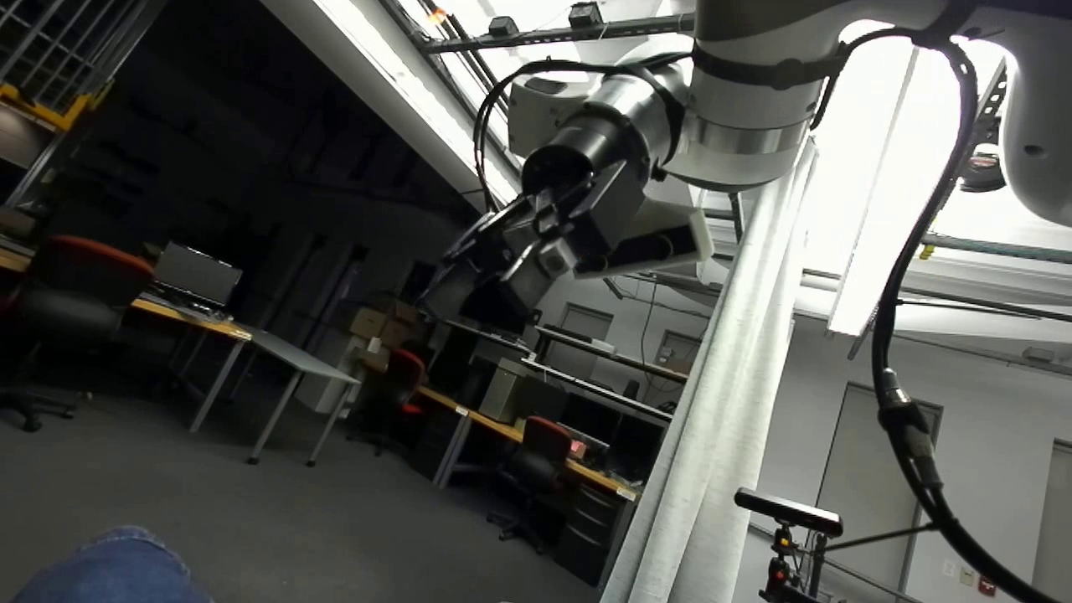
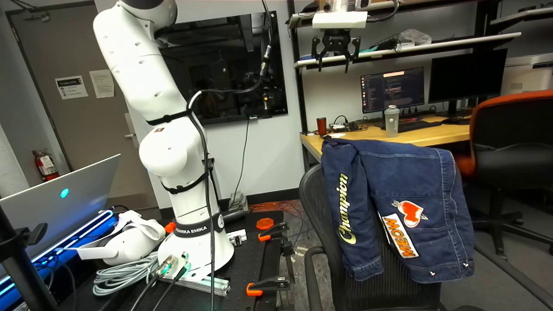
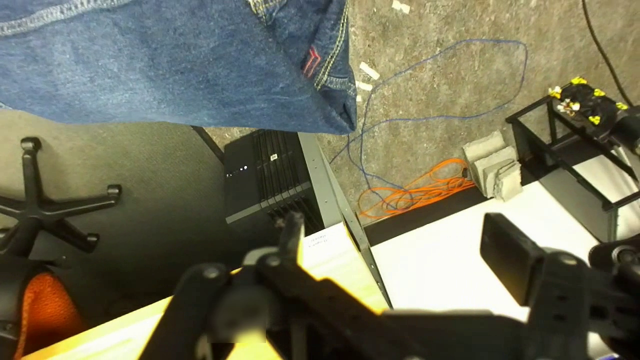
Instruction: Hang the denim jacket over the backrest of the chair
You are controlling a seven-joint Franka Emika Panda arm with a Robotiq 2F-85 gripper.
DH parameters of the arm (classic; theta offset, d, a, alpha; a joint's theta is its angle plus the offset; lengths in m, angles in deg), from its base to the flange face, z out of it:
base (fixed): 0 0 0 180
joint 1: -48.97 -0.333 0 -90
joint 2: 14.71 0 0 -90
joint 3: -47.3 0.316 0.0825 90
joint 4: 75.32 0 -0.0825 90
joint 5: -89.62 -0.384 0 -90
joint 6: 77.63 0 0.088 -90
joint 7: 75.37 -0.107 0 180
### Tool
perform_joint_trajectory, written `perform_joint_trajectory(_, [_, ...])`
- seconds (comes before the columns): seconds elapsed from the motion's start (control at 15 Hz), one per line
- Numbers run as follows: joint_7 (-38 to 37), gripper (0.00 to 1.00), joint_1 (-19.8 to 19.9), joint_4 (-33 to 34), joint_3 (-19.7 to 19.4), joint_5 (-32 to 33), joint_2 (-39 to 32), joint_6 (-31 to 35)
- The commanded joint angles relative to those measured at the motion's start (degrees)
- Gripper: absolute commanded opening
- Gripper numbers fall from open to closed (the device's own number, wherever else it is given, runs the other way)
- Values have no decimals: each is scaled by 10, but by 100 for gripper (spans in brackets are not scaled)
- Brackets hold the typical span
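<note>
the dark blue denim jacket [image 2: 410,177] lies draped over the mesh office-chair backrest [image 2: 367,296] — four o'clock in an exterior view. the robotiq gripper [image 2: 333,65] hangs apart from it, at the jacket's eleven o'clock — jaws spread. a shaker bottle [image 2: 392,122] stands on the wooden desk [image 2: 367,133] at the jacket's twelve.

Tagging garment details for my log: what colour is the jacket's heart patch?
The heart patch is red with a white edge, best seen in an exterior view.
</note>
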Motion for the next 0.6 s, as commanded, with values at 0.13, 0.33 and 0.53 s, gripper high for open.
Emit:
perform_joint_trajectory(0.13, [49, 100, 1, -59, -58, -32, 35, 19])
perform_joint_trajectory(0.33, [50, 100, 10, -80, -80, -22, 33, 30])
perform_joint_trajectory(0.53, [56, 100, 19, -104, -97, -5, 31, 44])
